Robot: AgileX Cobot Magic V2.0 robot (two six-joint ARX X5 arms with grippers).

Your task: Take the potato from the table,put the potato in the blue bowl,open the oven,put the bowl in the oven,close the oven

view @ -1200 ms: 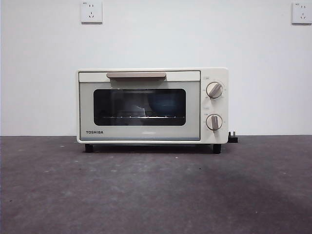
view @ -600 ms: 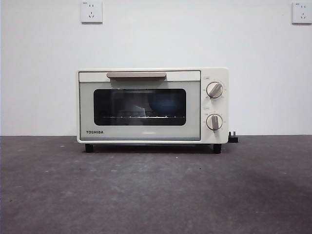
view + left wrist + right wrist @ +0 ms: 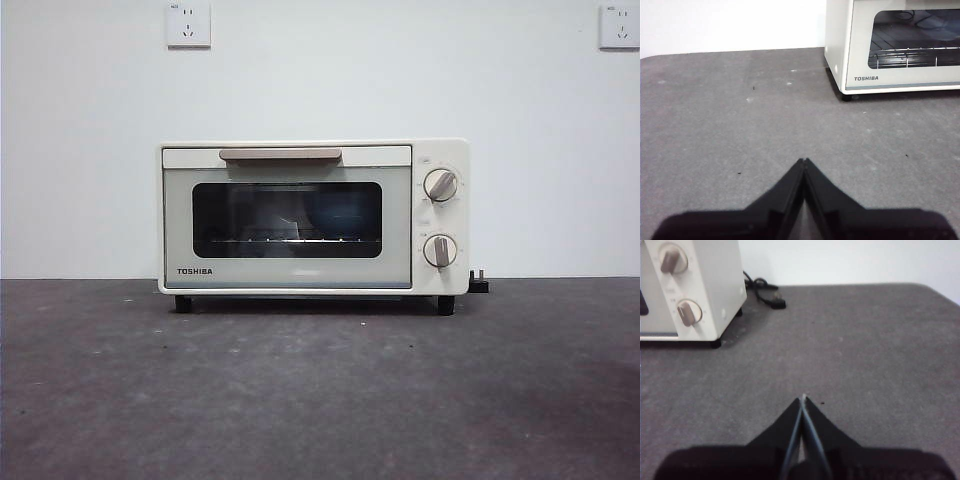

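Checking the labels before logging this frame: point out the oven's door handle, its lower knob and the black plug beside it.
Beige bar handle [image 3: 280, 154], front view, middle of the bar.
Lower round cream knob [image 3: 439, 250], front view, its centre grip.
Black plug [image 3: 777, 303], right wrist view, the plug body on the dark grey table.

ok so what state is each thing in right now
oven: door shut, standing on the table
blue bowl: inside the oven, dimly visible through the glass
left gripper: shut, empty, above the table
right gripper: shut, empty, above the table
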